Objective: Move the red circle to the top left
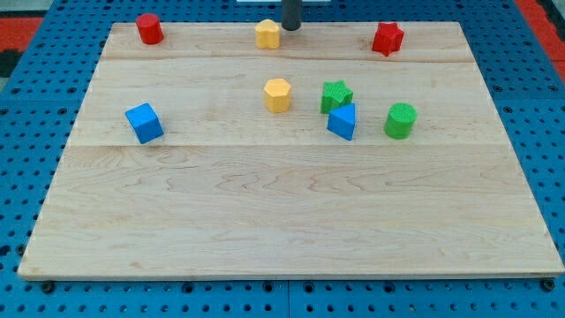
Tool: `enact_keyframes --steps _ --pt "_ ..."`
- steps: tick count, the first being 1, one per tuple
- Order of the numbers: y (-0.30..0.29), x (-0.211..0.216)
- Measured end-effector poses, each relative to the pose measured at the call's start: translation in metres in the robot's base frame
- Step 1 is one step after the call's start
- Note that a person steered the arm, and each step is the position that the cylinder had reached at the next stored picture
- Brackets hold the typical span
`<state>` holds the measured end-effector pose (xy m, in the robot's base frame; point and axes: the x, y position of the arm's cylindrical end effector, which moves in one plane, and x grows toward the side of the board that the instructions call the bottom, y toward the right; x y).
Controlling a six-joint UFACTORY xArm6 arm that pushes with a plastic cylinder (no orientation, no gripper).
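My tip (290, 27) rests at the board's top edge near 12 o'clock, bare and touching nothing I can be sure of, though it sits just beside the yellow block (268, 34) at its 3 o'clock. The red circle (148, 28) stands far off at about 9 o'clock from the tip, already in the top left corner of the board (282, 221), so I judge the task done or nearly so, which would explain the tip standing clear of it. The red star (387, 38) sits at the tip's 3 o'clock. Lower, around 5 to 6 o'clock, cluster a second yellow block (277, 94), green star (335, 94), blue block (342, 121) and green circle (400, 120); a blue cube (144, 122) lies at 8 o'clock.
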<state>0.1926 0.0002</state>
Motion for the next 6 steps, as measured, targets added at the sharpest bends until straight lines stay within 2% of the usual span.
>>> enact_keyframes --steps 2,5,6 --pt "-0.076 0.001" --pt "-0.112 0.0" --pt "-0.172 -0.001"
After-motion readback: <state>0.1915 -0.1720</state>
